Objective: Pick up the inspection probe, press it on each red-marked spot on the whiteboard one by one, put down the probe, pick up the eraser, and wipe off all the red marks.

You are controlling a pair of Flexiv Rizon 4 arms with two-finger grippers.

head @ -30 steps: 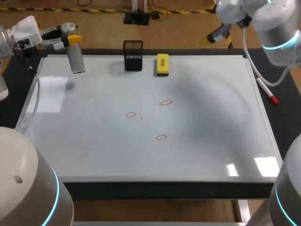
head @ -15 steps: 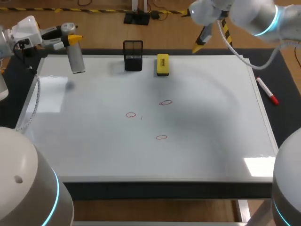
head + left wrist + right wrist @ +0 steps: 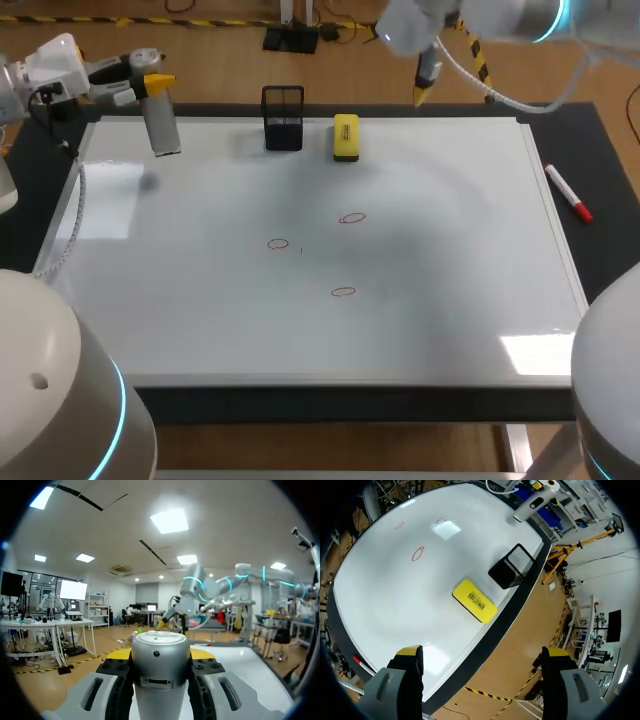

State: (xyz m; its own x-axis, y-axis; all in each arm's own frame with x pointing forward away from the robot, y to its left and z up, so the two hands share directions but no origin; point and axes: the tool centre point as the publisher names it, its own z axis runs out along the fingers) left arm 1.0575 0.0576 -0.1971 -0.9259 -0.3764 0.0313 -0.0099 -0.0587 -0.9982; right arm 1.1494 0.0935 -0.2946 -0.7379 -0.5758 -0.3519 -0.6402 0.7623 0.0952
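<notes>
My left gripper [image 3: 152, 84] hangs over the whiteboard's [image 3: 200, 320] far left corner, shut on the silver cylindrical probe [image 3: 162, 126], which points down just above the board. In the left wrist view the probe [image 3: 160, 680] fills the gap between the left gripper's [image 3: 160, 655] fingers. Three red ovals [image 3: 352, 218] [image 3: 278, 244] [image 3: 343, 292] sit mid-board. The yellow eraser [image 3: 346, 137] lies flat by the far edge. Open and empty, my right gripper [image 3: 424, 88] hovers beyond that edge, right of the eraser [image 3: 474, 600]; the right gripper [image 3: 482, 652] is well above it.
A black mesh holder [image 3: 283, 118] stands just left of the eraser, also seen as the mesh holder [image 3: 512, 566] from the right wrist. A red marker pen [image 3: 568, 193] lies on the dark mat off the board's right edge.
My right arm has swung leftwards along the far edge, its gripper ending right of the eraser. The left arm and probe have not moved.
</notes>
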